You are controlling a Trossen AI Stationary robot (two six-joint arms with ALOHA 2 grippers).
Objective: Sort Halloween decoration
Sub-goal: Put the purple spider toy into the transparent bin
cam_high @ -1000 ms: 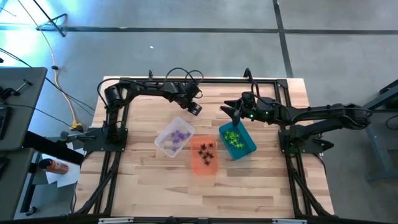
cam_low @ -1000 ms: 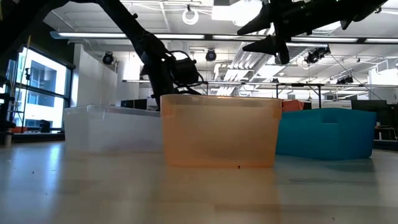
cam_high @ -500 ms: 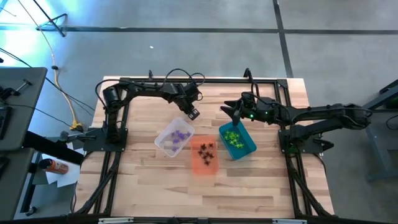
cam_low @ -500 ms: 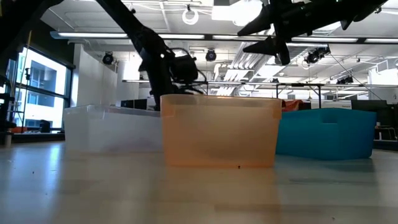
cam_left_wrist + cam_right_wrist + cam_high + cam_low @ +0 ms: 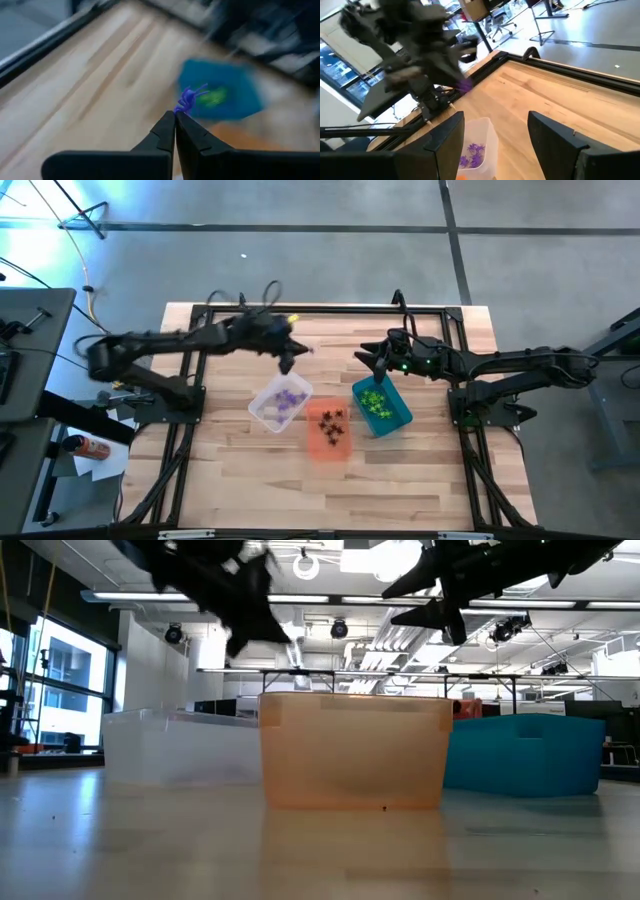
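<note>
My left gripper [image 5: 175, 114] was pinched fully closed on a purple spider trinket [image 5: 189, 99], whose legs stuck out just past the fingertips; in the high view that gripper [image 5: 289, 364] sat left of centre in the upper half of the frame, above the table [image 5: 240, 480] and just above the clear bin [image 5: 262, 416]. More purple trinkets [image 5: 291, 397] lay in that clear bin, black ones [image 5: 331, 420] in the orange bin [image 5: 327, 447] at centre, and green ones [image 5: 374, 399] in the teal bin [image 5: 399, 413] right of centre. My right gripper [image 5: 375, 363] hung with its fingers spread wide and nothing between them, just above the teal bin's upper left corner in the high view
</note>
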